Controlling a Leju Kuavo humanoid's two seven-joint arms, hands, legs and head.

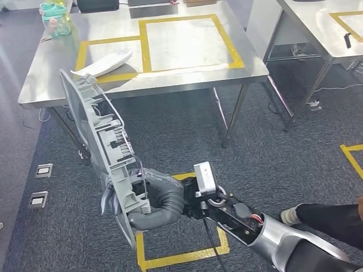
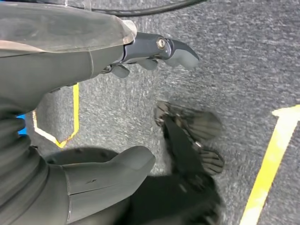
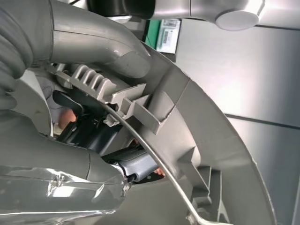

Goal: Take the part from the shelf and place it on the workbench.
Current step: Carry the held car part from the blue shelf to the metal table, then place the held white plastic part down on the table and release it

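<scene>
— Right, where's the long grey moulded plastic part with ribs and clips?
— Held up over the dark grey carpet, left of centre in the head view, tilted, top end reaching toward the near edge of the stainless steel workbench with yellow tape rectangles.
— Gripped by?
— Right hand, lower centre of frame, wrapped around the part's lower end; thick grey thumb pressed over a ribbed tab in the right wrist view, darker fingers curled behind the panel.
— On the bench yet?
— No, clear of it, not touching.
— And the left hand?
— Hanging above the carpet in the left wrist view, thumb and dark fingers spread apart, grasping nothing.
— Anything else around?
— White flat piece on the bench's left taped box, green plastic bottle at the upper left corner, second steel table upper right, yellow floor tape under the arm, a person's dark trouser leg and white shoe at the lower right edge.
</scene>
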